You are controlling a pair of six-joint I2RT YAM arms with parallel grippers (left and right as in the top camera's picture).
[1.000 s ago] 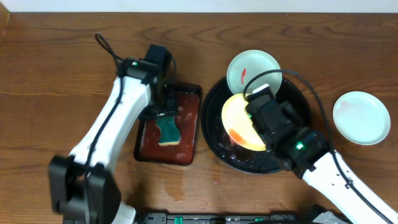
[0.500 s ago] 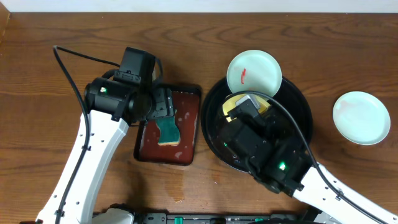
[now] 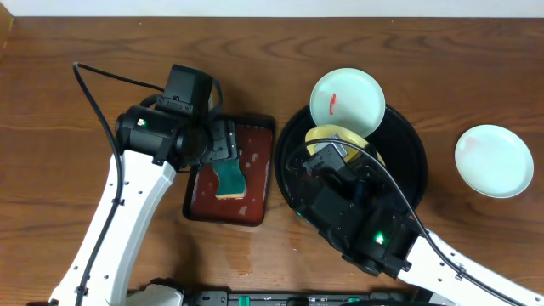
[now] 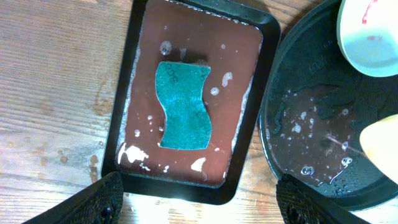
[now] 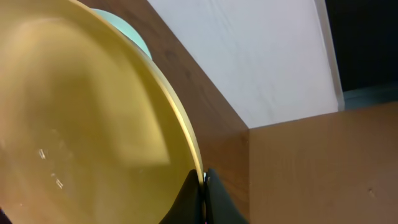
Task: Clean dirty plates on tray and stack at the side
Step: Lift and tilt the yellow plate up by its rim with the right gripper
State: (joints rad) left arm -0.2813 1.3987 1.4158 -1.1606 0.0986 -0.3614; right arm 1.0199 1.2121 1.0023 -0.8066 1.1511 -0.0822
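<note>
My right gripper (image 5: 204,185) is shut on the rim of the yellow plate (image 3: 342,134), holding it tilted on edge over the black tray (image 3: 406,143). In the right wrist view the yellow plate (image 5: 81,124) fills the left side. A pale plate (image 3: 347,99) with a red smear leans on the tray's far rim. Another pale plate (image 3: 493,161) lies on the bare wood at the right. My left gripper (image 4: 205,202) hangs open above the red-brown tray, with nothing in it.
A green sponge (image 4: 183,106) lies in soapy water in the rectangular red-brown tray (image 4: 127,93), left of the black tray (image 4: 311,99), which is wet with suds. The right arm covers the black tray's near half in the overhead view.
My left gripper opened wider and drew back from the sponge. My right arm tipped the yellow plate up on edge.
</note>
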